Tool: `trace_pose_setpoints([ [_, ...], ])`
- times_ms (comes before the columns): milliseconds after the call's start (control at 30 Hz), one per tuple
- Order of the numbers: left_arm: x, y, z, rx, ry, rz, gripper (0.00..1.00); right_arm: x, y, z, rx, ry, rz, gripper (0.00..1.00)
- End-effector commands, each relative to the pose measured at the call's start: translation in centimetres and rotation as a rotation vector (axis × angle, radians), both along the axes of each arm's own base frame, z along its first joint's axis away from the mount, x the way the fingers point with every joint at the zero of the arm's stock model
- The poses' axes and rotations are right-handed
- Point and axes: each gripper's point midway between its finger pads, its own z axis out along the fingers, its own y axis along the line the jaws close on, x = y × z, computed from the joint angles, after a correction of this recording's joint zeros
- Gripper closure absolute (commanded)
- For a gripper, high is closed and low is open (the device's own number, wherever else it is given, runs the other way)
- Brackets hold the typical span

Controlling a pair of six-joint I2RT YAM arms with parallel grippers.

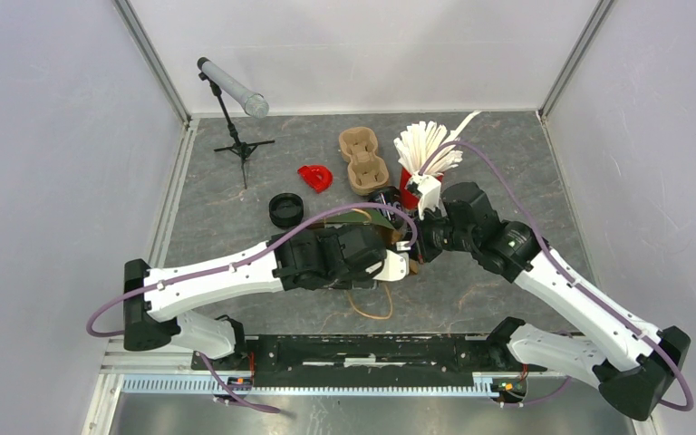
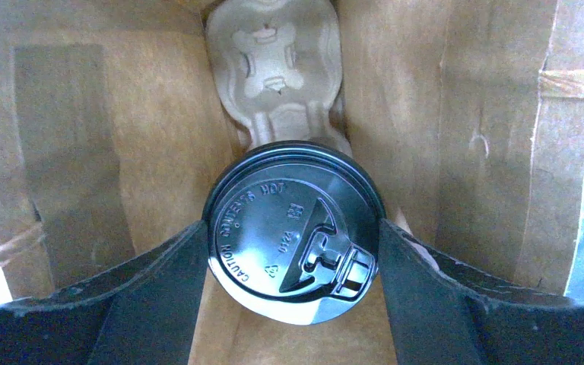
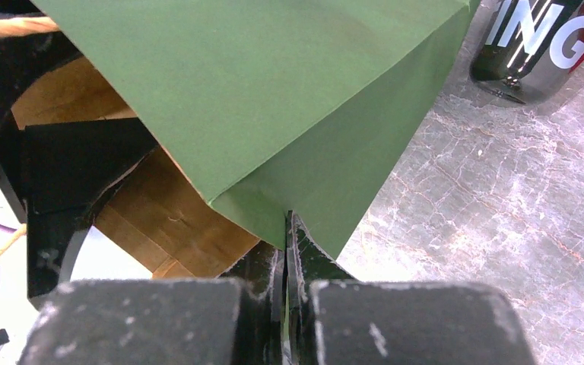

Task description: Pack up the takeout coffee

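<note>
My left pincer (image 2: 291, 237) clamps the coffee cup (image 2: 296, 228), glossy round black lid up, inside the paper bag (image 2: 84, 152) | my right pincer (image 3: 285, 232) is pressed together on the bag's matte green rim | lining is brown kraft; a moulded pulp carrier (image 2: 274, 76) lies just beyond the cup | veined grey table (image 3: 502, 228) outside

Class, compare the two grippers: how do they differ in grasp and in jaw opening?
The left gripper clasps the lidded coffee cup inside the green paper bag; the right gripper pinches that bag's edge. Left jaws stand wide apart; right jaws nearly meet. Both are shut on something.
</note>
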Motion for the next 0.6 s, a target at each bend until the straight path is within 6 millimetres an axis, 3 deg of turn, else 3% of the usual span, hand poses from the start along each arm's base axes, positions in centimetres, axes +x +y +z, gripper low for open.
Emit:
trace_pose_setpoints([
  [0, -0.3, 0.5, 1.5, -0.002, -0.004, -0.047, 0.67, -0.7, -0.5, 1.9, 0.015, -0.029, 0.017, 1.00],
  [200, -0.4, 0.9, -1.1, 0.061, 0.019, -0.043, 0.68, -0.1, -0.1, 2.8, 0.047, -0.043, -0.004, 1.00],
  [567, -0.2, 0.3, -4.1, 0.083, 0.045, -0.024, 0.68, -0.5, -0.3, 1.7, 0.038, -0.030, 0.005, 1.00],
])
